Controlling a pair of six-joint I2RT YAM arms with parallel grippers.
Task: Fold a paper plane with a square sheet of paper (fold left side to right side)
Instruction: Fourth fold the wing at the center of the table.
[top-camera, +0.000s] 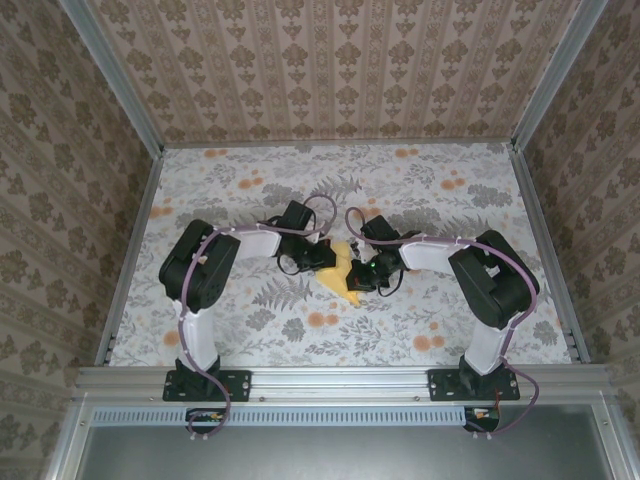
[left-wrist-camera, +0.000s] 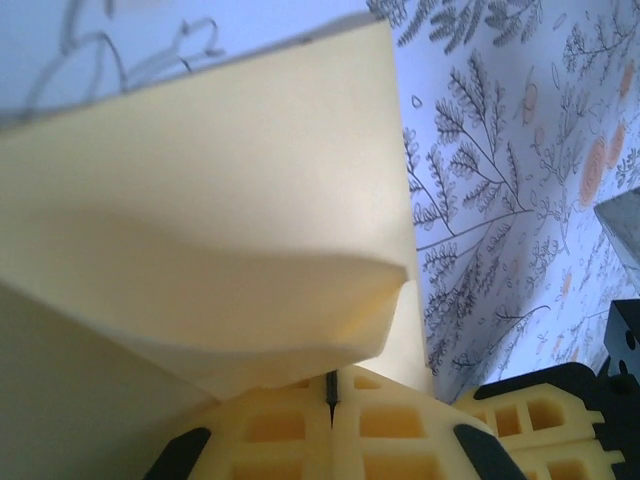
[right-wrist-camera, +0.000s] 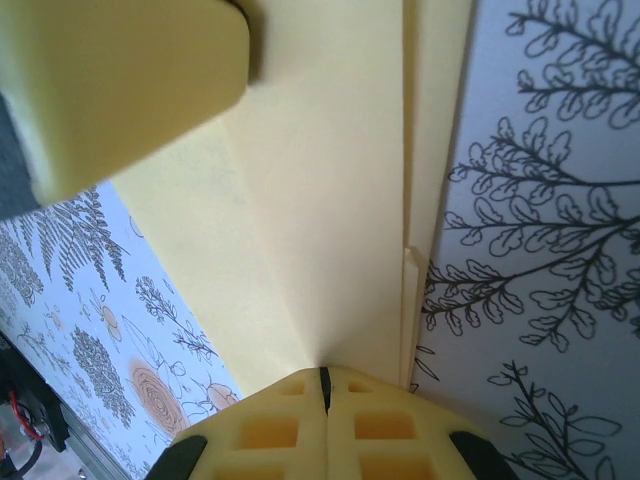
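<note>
At the near edge of the table (top-camera: 250, 345), the left arm's base (top-camera: 205, 382) and the right arm's base (top-camera: 478, 382) are sitting bolted to a metal rail (top-camera: 340, 378). Just beyond them, toward the middle of the flowered tabletop, both arms are bending inward and meeting at the sheet of paper (top-camera: 343, 272). The paper is lying there as a small pale-yellow folded shape between the two wrists.

The left gripper (left-wrist-camera: 332, 392) is pressing its jaws fully together, with only a thin dark slit between them. It is pinching the paper, which is rising away from the fingertips in a broad, gently bowed flap (its far corner is lifting off the table).

The right gripper (right-wrist-camera: 323, 385) is likewise clamping its jaws tight on the paper from the other side. A layered fold is running straight away from the closed tips, with a narrow strip lying along its right edge.

Farther back, the tabletop is stretching on, printed with grey ferns and orange blossoms, and patterned walls (top-camera: 330, 60) are enclosing it.
</note>
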